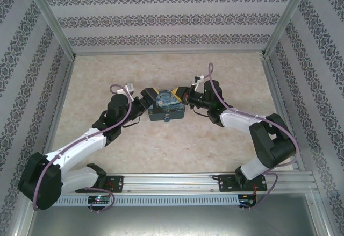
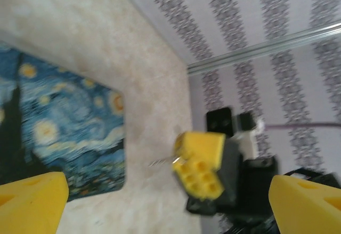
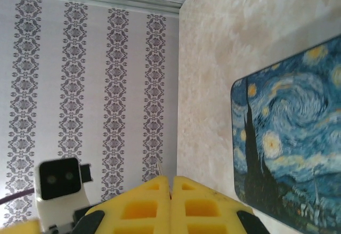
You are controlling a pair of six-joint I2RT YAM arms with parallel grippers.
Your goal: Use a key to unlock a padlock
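A box with the padlock at its front stands on the table, its starry-night lid up, between my two grippers. My left gripper [image 1: 146,102] stands wide open in the air over the box's left edge, with nothing between its yellow fingers [image 2: 32,204]. In the left wrist view the box's lid sits at the left, and my right gripper [image 2: 200,162] pinches the thin key [image 2: 160,162], blade pointing toward the lid. My right gripper [image 3: 170,183] is shut, and the key's tip [image 3: 161,170] sticks out between its pads. The box [image 3: 287,148] lies below it.
Patterned walls with aluminium posts [image 1: 54,21] enclose the beige table [image 1: 226,150] on three sides. A rail [image 1: 177,182] carrying both arm bases runs along the near edge. The left arm's white camera housing [image 3: 58,180] is close to my right fingers.
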